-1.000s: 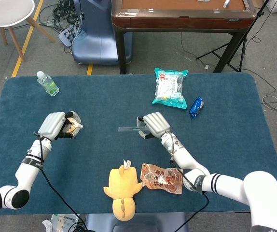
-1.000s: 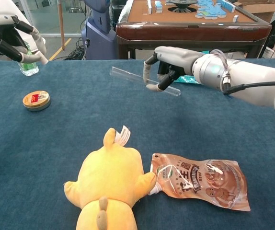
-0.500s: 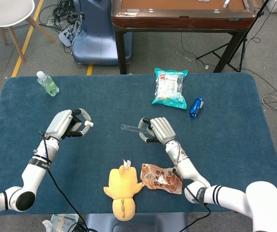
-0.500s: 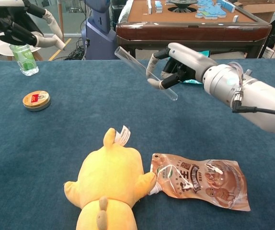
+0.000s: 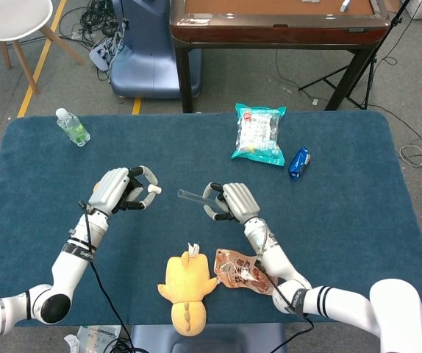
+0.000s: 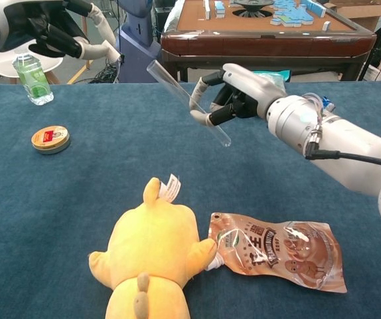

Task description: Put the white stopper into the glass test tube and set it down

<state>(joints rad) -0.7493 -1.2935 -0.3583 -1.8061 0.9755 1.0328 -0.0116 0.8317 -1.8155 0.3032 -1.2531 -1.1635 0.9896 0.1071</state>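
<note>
The right hand (image 5: 231,202) grips the glass test tube (image 6: 186,101) above the blue table (image 5: 343,191), the tube tilted with its open mouth pointing up and toward the left hand (image 5: 123,191). The left hand pinches the white stopper (image 5: 153,188) at its fingertips, near the tube's mouth but apart from it. A yellow plush toy (image 6: 152,256) and a brown snack pouch (image 6: 280,250) lie at the near edge

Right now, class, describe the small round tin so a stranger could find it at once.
Start at the blue table and go to its left side, near the green bottle. The tin lies flat on the cloth in front of that bottle. It is the only low round thing there, gold-rimmed with a red label.
</note>
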